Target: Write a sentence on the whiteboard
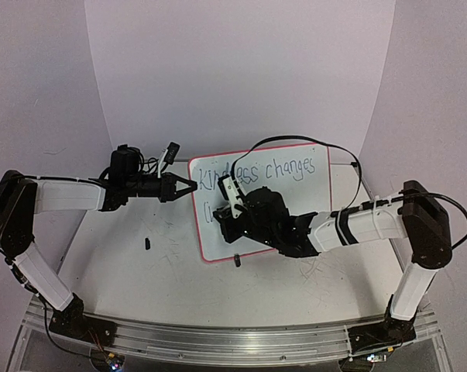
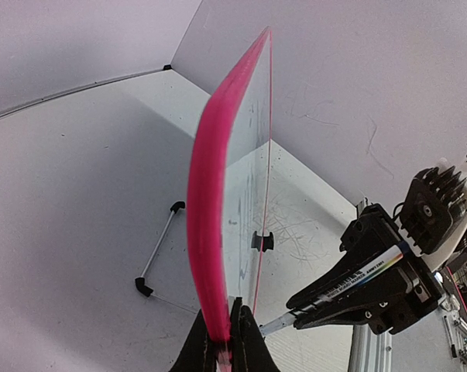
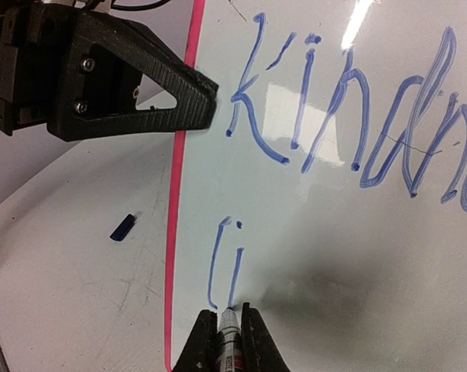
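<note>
The whiteboard (image 1: 318, 198) with its pink-red frame lies mid-table. The blue sentence (image 1: 266, 171) reads "Kindness changes"; in the right wrist view the first line (image 3: 349, 116) shows, with a short second line "li" (image 3: 224, 260) below it. My left gripper (image 1: 190, 187) is shut on the board's left frame edge (image 2: 206, 194), seen edge-on in the left wrist view (image 2: 227, 332). My right gripper (image 1: 231, 205) is shut on a marker (image 3: 230, 337). The marker's tip touches the board at the bottom of the "i". The marker also shows in the left wrist view (image 2: 365, 273).
A dark blue marker cap (image 1: 148, 244) lies on the tabletop left of the board (image 3: 123, 226). A black clip foot (image 1: 237, 260) sits at the board's near edge. A thin wire stand (image 2: 159, 252) lies beyond the board. An aluminium rail (image 1: 233, 337) runs along the near edge.
</note>
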Controlling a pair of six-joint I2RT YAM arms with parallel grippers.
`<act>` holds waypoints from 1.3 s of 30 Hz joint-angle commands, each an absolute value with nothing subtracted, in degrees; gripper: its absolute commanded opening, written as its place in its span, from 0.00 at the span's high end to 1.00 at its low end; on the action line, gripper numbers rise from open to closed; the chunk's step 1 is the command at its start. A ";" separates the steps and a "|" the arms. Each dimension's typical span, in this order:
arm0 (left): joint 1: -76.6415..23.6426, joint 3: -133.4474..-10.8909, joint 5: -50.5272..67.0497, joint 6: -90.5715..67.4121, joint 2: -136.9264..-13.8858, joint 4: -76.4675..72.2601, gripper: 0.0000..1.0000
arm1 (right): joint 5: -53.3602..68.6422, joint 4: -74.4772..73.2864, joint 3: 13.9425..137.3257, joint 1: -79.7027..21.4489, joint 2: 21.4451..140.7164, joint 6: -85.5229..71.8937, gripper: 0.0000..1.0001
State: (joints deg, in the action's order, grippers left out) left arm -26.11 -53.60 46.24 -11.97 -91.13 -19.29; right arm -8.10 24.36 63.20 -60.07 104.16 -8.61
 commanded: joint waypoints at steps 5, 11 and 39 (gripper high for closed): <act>-27.02 -55.42 43.51 -6.94 -90.83 -17.84 1.00 | -7.60 24.34 63.48 -59.79 97.43 -9.57 1.00; -26.99 -55.42 43.60 -6.86 -90.88 -17.74 1.00 | -7.15 25.54 63.91 -58.34 97.76 -8.43 1.00; -26.99 -55.56 43.33 -6.30 -90.79 -17.31 1.00 | -8.61 25.90 68.34 -58.30 103.30 -6.13 1.00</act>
